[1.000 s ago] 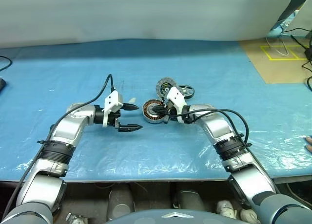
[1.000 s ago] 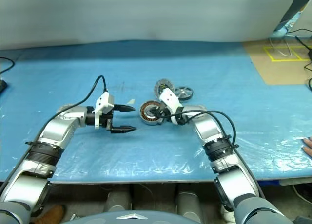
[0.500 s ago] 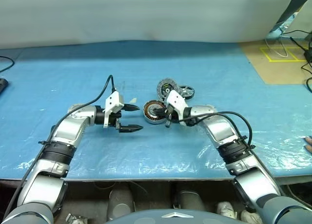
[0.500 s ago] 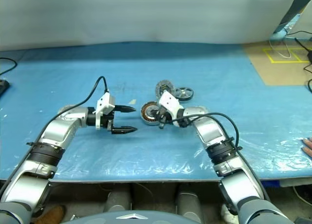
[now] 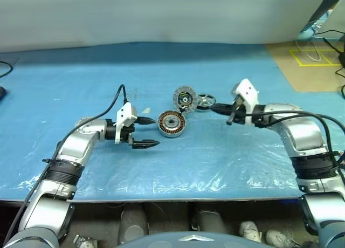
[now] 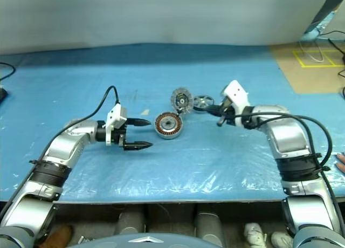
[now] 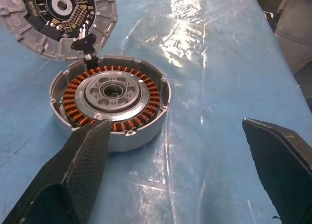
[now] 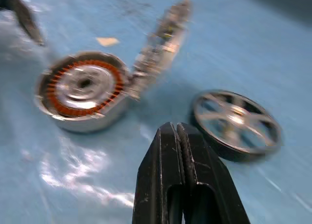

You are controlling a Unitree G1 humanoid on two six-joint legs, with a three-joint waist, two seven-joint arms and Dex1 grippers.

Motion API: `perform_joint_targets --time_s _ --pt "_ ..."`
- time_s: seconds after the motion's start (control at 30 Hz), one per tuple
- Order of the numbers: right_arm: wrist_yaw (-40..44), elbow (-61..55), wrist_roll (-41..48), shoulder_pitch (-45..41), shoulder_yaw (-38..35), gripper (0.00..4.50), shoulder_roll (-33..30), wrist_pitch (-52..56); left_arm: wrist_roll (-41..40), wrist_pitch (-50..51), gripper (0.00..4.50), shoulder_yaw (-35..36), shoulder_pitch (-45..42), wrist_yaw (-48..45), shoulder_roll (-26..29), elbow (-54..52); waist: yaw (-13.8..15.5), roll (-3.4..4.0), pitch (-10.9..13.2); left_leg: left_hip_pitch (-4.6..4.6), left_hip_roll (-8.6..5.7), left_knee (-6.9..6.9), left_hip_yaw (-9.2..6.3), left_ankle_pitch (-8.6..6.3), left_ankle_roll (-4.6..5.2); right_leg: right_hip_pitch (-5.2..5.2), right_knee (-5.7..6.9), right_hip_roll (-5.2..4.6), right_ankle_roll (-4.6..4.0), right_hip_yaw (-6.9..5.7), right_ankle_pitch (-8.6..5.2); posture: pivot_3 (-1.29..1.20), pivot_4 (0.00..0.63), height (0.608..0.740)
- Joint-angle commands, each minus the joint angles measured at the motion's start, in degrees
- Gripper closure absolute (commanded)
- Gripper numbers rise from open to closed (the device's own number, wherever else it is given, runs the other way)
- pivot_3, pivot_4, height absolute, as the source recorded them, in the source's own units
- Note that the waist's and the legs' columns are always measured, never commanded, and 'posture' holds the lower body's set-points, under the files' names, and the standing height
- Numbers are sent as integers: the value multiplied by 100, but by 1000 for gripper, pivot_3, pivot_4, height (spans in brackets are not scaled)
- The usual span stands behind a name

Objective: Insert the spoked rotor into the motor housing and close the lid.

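Leaning on the motor housing (image 5: 172, 123), the lid (image 5: 184, 98) stands beside the spoked rotor (image 5: 205, 101).

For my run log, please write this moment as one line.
housing: open, no rotor | lid: upright behind it | rotor: on table | left gripper: open, empty | right gripper: shut, empty

Lid (image 7: 57, 19) cut off by the left wrist view's edge (only its lower part inside); spoked rotor (image 8: 237, 123) and motor housing (image 8: 83, 92) smeared by blur in the right wrist view; rotor's hub detail unreadable.
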Motion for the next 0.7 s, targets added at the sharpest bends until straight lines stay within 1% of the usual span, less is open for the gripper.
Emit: perform_joint_targets --time_s 0.03,0.1,0.17,0.3,0.4,0.47,0.53,0.7 --pt "-360 889 -572 -629 61 3923 -23 -978 -70 -48 0 103 -29 44 -40 -152 -34 1 1 1 -2 5 0 0 0 -1 3 0 -1 2 -1 0 150 740" --pt "-273 1327 -944 -860 423 3269 25 -1457 -86 -33 0 96 -33 29 -56 -156 -54 1 1 1 0 13 0 0 1 -1 13 -1 -2 3 -1 0 150 740" --pt "-213 1702 -1114 -1077 596 2524 150 -1715 -95 -34 0 89 -11 -17 -35 -166 -63 1 1 0 0 18 0 1 3 0 15 0 -3 2 -1 0 150 740" --pt "-582 3209 -1676 -1894 987 1079 717 -2190 -50 -111 0 117 -41 -29 3 -75 -122 0 1 -15 -2 28 0 2 4 -11 26 -1 -2 2 0 0 150 740" --pt "-721 4081 -1797 -2370 1013 92 1089 -2509 -65 -90 0 126 -72 25 -37 -116 -106 1 2 -25 3 34 -2 2 5 -23 54 -1 -6 -5 -2 0 150 740" --pt "-695 4468 -1866 -2592 1019 92 1224 -2704 -61 -90 0 118 -41 44 -39 -156 -90 1 2 -30 6 35 -2 2 5 -26 55 -1 -9 -8 -4 0 150 740" --pt "-479 4706 -1908 -2721 1048 92 1268 -2895 -64 -89 0 120 18 58 -20 -206 -67 0 2 -37 6 41 -2 2 6 -26 55 -4 -9 -12 -4 0 150 740" --pt "-209 5173 -2185 -2902 1174 92 1196 -3343 -4 -149 0 121 139 98 47 -233 -50 -1 3 -42 9 49 -3 2 8 -26 58 -5 -9 -16 -4 0 150 740"
